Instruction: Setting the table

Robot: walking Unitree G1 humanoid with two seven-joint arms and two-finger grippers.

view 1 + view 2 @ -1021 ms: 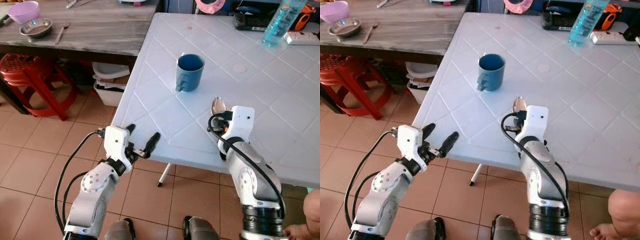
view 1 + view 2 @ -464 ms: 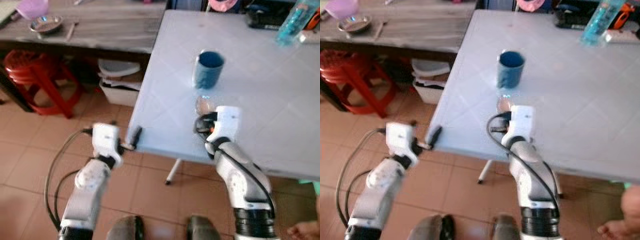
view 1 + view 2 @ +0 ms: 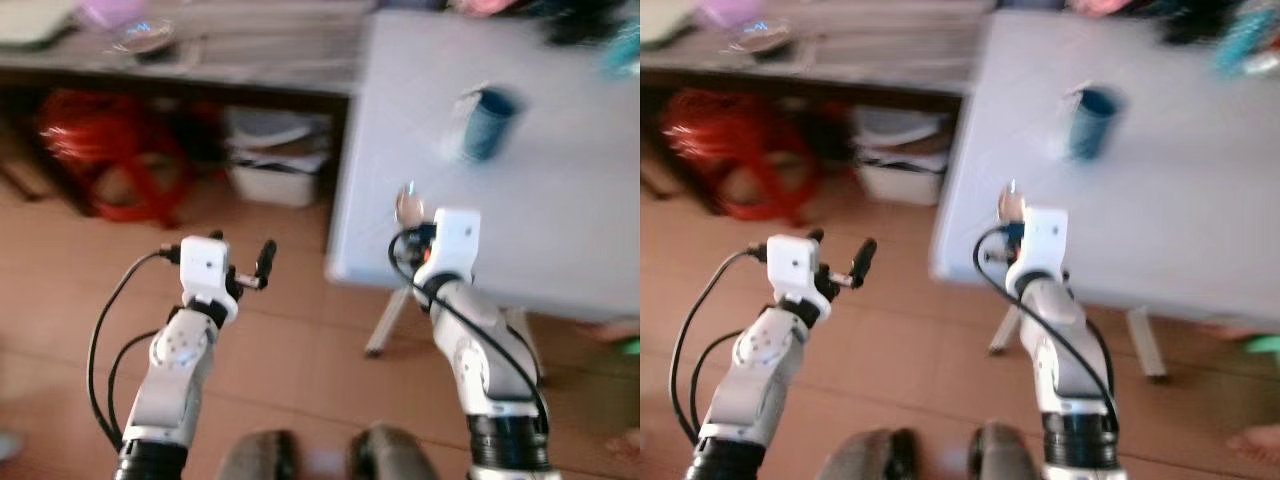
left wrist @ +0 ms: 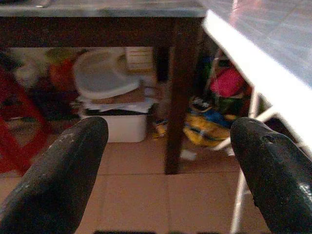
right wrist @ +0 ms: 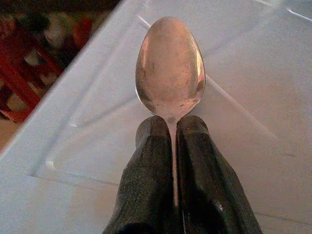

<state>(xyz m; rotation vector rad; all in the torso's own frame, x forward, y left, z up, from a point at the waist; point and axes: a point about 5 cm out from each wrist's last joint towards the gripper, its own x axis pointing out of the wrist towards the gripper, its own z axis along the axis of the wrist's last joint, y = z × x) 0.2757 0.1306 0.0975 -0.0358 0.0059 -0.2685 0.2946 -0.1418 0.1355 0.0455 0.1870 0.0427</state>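
Both eye views are pretty smeared with blur, so the small stuff is hard to read. Nearest to the camera, the robot's own two dark feet (image 3: pixel 320 455) sit on the tiled floor (image 3: pixel 290 330).

The left gripper (image 3: pixel 248 270) is held up over the floor, off to the left of the white table (image 3: pixel 560 220) and not touching anything. Its fingers (image 4: pixel 63 170) are spread wide apart with nothing between them. Looking along them you get a dark table leg (image 4: pixel 178 97), a white plastic bin (image 4: pixel 114 124) with a lid and some papers piled on it, and a bit of clutter under the tables.

The right gripper (image 5: pixel 170 131) is pinched tight on the handle of a metal spoon (image 5: pixel 170 68), bowl pointing forward past the fingertips. It's up at the near left corner of the white table, with the spoon bowl (image 3: pixel 408 205) over the table's edge area.

Farther back on the white table is a blue mug (image 3: pixel 487 122), well apart from the spoon. On the floor to the left there's a red stool (image 3: pixel 100 150) tucked beside the bin. Beyond that is a dark wooden table (image 3: pixel 230 55) carrying a metal bowl (image 3: pixel 143 35) and something purple (image 3: pixel 110 12), too blurred to make out.
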